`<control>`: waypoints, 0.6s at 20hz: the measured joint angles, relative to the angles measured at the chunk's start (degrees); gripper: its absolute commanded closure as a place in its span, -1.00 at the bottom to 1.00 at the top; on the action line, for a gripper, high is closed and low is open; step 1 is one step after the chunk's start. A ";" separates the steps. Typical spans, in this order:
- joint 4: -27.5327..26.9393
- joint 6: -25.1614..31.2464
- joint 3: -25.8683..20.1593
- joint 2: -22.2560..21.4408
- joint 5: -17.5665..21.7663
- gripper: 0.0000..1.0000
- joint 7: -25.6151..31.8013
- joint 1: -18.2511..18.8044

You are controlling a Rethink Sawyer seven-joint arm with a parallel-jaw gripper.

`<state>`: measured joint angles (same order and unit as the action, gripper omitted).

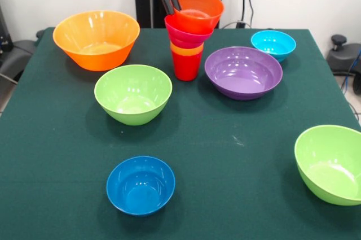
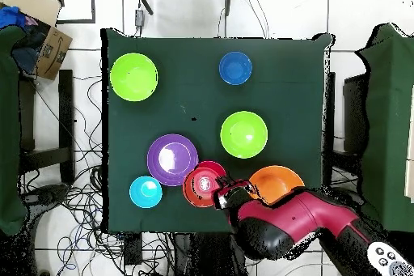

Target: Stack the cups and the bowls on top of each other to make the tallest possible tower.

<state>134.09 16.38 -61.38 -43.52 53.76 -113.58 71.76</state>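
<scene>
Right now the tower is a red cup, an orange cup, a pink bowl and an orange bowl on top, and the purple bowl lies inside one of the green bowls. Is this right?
Not quite. The purple bowl sits alone on the table, beside the tower, inside no green bowl; both views show it. The rest holds: red cup, orange cup, pink bowl, orange bowl on top.

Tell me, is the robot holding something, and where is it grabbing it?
Yes. The gripper pinches the orange bowl by its rim, atop the tower.
</scene>
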 measured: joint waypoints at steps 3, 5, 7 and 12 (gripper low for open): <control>0.00 0.00 -0.48 0.67 -0.31 1.00 0.00 0.66; 0.00 0.00 -0.73 0.91 -0.37 1.00 0.00 1.01; 0.00 0.00 -0.98 0.98 -0.37 1.00 0.00 1.35; 0.00 0.23 -2.37 0.98 -1.55 1.00 0.00 2.58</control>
<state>134.09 16.61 -63.75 -42.54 52.21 -113.58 74.34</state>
